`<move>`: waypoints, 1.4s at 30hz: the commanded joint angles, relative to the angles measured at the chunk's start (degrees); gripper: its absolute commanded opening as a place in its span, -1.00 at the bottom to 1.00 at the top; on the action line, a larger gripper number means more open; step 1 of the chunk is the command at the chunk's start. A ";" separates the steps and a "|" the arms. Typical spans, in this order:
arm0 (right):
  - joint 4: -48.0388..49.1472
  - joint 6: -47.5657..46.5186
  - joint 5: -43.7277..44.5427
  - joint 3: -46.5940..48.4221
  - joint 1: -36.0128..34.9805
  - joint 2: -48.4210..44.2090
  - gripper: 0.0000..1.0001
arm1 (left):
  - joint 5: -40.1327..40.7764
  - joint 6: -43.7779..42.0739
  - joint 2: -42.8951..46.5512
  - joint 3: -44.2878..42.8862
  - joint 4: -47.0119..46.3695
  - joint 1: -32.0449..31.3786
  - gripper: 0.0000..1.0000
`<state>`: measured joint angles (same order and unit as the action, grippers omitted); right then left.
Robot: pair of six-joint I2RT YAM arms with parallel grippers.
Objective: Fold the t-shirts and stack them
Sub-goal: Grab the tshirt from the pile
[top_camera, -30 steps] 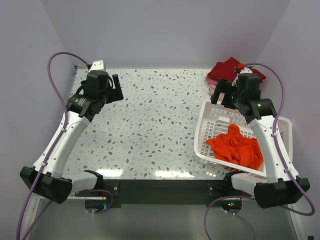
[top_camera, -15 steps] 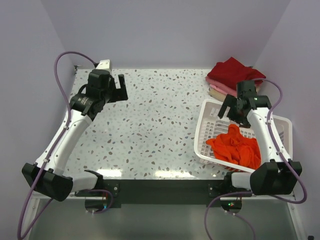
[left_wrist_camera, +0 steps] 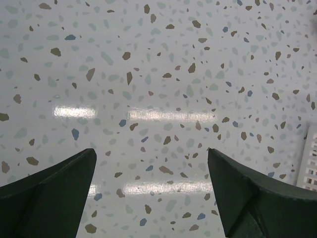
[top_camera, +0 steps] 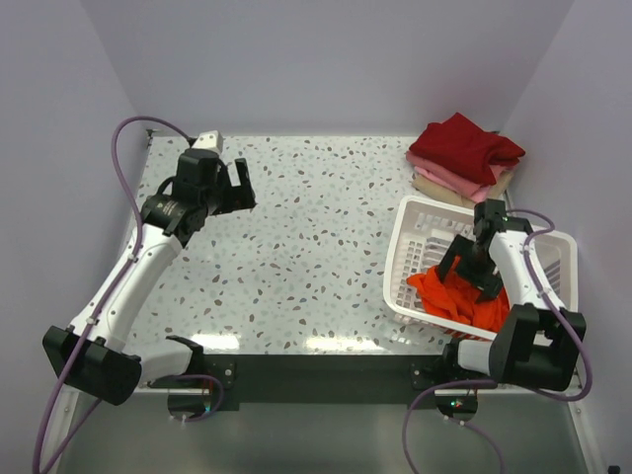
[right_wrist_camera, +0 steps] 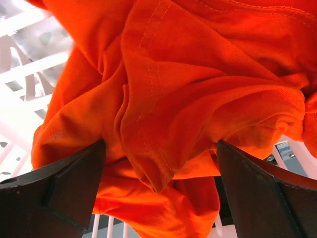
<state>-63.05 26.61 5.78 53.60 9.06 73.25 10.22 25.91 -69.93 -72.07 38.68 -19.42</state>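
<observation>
A crumpled bright orange-red t-shirt [top_camera: 456, 296] [right_wrist_camera: 188, 89] lies in the white lattice basket [top_camera: 415, 229]. My right gripper [top_camera: 468, 273] [right_wrist_camera: 161, 173] is down inside the basket, open, its two fingers standing either side of a bunched fold of that shirt. Folded dark red [top_camera: 464, 143], pink [top_camera: 456, 178] and beige [top_camera: 433, 186] t-shirts sit stacked at the far right corner. My left gripper [top_camera: 240, 183] [left_wrist_camera: 151, 178] hovers open over bare table at the far left, nothing between its fingers.
The speckled table [top_camera: 306, 247] spreads between the arms. The basket's edge [left_wrist_camera: 311, 158] shows at the right of the left wrist view. Walls close in on both sides and the back. Purple cables [top_camera: 123, 148] loop off both arms.
My right gripper has come down from near the folded stack into the basket, onto the orange-red t-shirt. My left gripper has drifted slightly right and nearer.
</observation>
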 commanded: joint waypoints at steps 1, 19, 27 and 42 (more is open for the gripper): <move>2.57 0.20 -0.24 -0.26 0.87 0.57 0.90 | -0.02 1.33 1.64 0.27 -2.46 -0.09 1.00; -4.36 0.02 4.32 9.56 2.98 -2.32 -1.00 | 0.77 -1.30 -2.49 -2.10 -3.61 -0.09 1.00; -14.03 -1.83 14.25 29.08 2.98 -3.74 -1.00 | 1.12 -2.09 -3.89 -2.28 -4.93 -0.09 1.00; -6.14 4.15 -13.50 79.88 -5.68 10.49 -1.00 | 4.54 -1.48 0.67 -2.72 -2.99 0.08 1.00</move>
<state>-75.75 28.67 2.15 126.98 8.86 82.00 12.64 24.86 -72.58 -72.23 36.97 -19.42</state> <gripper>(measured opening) 0.034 0.997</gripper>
